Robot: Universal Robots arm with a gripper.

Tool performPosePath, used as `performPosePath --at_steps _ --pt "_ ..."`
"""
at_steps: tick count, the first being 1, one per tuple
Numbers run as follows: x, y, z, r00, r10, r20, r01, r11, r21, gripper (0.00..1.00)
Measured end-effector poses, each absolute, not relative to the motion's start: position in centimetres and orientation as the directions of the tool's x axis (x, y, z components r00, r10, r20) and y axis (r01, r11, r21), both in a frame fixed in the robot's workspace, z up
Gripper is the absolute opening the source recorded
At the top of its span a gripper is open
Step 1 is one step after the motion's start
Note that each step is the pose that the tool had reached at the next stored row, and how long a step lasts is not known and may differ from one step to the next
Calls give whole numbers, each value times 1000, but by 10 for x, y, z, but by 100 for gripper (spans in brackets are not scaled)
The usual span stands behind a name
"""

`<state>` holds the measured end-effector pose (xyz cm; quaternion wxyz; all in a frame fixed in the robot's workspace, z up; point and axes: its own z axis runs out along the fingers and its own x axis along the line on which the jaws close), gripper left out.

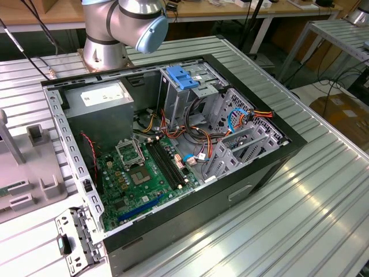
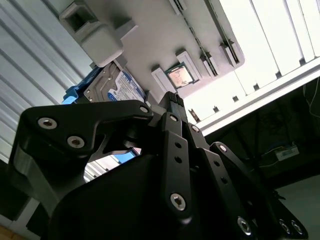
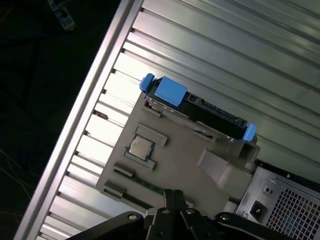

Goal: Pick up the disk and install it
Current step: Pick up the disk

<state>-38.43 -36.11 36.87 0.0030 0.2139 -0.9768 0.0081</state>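
The disk [image 3: 200, 111] is a dark slab in a light-blue carrier. It stands on its long edge in a slot at one end of a grey holder tray [image 3: 185, 160]. In the second wrist view the disk [image 2: 111, 85] shows its labelled silver face beside the same tray [image 2: 150, 30]. My gripper [image 3: 173, 194] hovers above the tray, apart from the disk, with a processor chip [image 3: 140, 146] lying between them. The black fingers [image 2: 171, 100] are shut together with nothing between them.
An open computer case [image 1: 277, 164] lies on the ribbed metal table [image 1: 311, 219], with the motherboard [image 1: 135, 179], a power supply [image 1: 101, 104] and a drive cage topped by a blue bracket [image 1: 181, 77]. The arm's base [image 1: 106, 40] stands behind the case. The grey tray [image 1: 23, 173] sits at the exterior view's left.
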Motion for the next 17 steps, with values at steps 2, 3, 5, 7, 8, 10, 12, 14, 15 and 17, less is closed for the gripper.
performPosePath --at_steps 2,3,5,7,8,10,12,14,15,17 --pt "-384 -361 369 -903 -429 9 -429 903 -14 11" --pt "-384 -361 369 -901 -433 9 -433 901 -14 11" --pt "-384 -361 369 -898 -440 9 -441 898 -14 11" --pt "-384 -361 369 -894 -449 9 -449 893 -14 11" --pt "-384 -361 369 -892 -452 9 -452 892 -14 11" --pt "-384 -361 369 -887 -462 9 -462 887 -14 11" --pt "-384 -361 369 -884 -468 9 -468 884 -14 11" --pt "-384 -361 369 -881 -473 9 -473 881 -14 11" --pt "-384 -361 369 -880 -476 9 -476 879 -14 11" --pt "-384 -361 369 -876 -482 9 -482 876 -14 11"
